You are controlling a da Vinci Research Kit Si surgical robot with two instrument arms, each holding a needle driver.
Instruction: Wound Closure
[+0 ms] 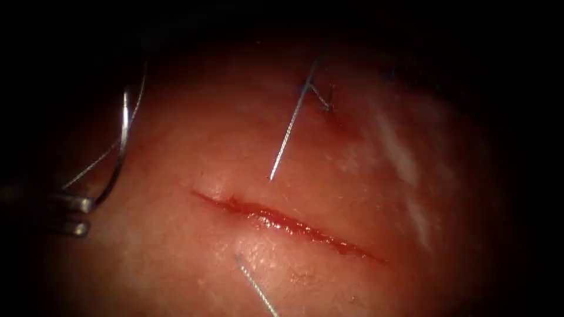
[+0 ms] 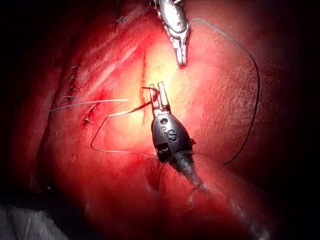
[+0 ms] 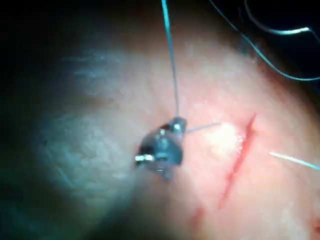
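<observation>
I can't tell if my left tool [image 1: 81, 217] at nine o'clock truly grips the needle [image 1: 123, 141], which is clear of the tissue [image 1: 176, 264], nor what my right tool [image 3: 176, 125] holds, so the needle could drop.

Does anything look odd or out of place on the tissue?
Nothing damaged. The cut lies open, wet with red fluid; the needle is out of the tissue, left of the cut, at the left tool. Loose thread lies across the tissue.

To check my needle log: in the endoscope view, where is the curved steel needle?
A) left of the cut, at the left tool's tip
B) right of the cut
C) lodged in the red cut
A: the curved steel needle arcs up from the left tool, far left of the red cut.
</observation>
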